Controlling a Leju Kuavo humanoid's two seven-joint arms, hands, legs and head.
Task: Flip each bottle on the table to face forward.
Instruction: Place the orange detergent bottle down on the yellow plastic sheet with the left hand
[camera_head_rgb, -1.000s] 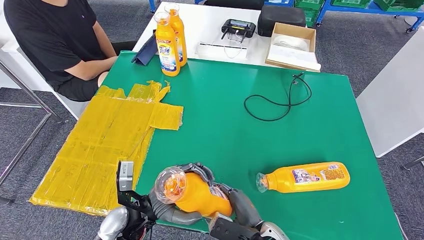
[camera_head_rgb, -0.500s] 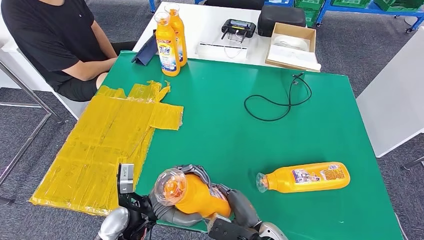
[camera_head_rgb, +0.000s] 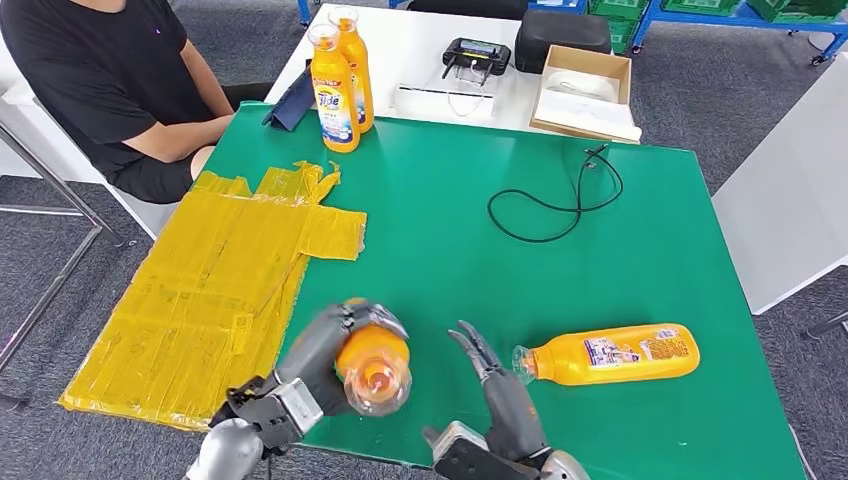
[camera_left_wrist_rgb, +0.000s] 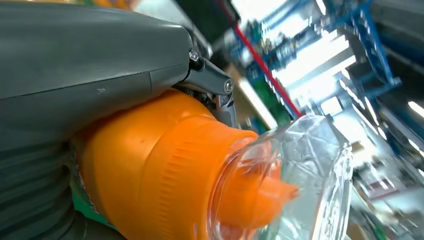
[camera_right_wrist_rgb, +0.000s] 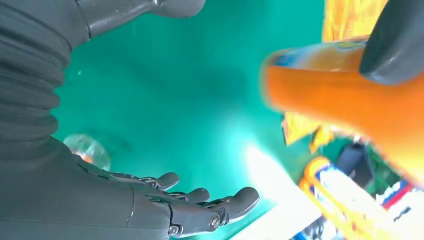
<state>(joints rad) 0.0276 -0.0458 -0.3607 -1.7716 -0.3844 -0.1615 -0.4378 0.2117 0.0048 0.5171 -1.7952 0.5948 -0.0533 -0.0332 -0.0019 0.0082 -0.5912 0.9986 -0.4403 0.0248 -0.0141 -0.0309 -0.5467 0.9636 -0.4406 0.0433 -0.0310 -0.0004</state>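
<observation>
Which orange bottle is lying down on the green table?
The detergent bottle near the robot's right hand lies on its side. The two Tide bottles at the far edge stand upright, and the left hand holds a fourth bottle up.

The left hand (camera_head_rgb: 325, 350) reaches in from the lower left on its silver arm, its grey fingers (camera_head_rgb: 372, 318) wrapped over the body of an orange detergent bottle (camera_head_rgb: 370, 362) held off the table, clear cap toward the camera. The right hand (camera_head_rgb: 495, 385) rises from the lower edge just beside it, holding nothing, palm turned toward the bottle. In the right wrist view its dark fingers (camera_right_wrist_rgb: 210, 200) are extended and slightly apart.
</observation>
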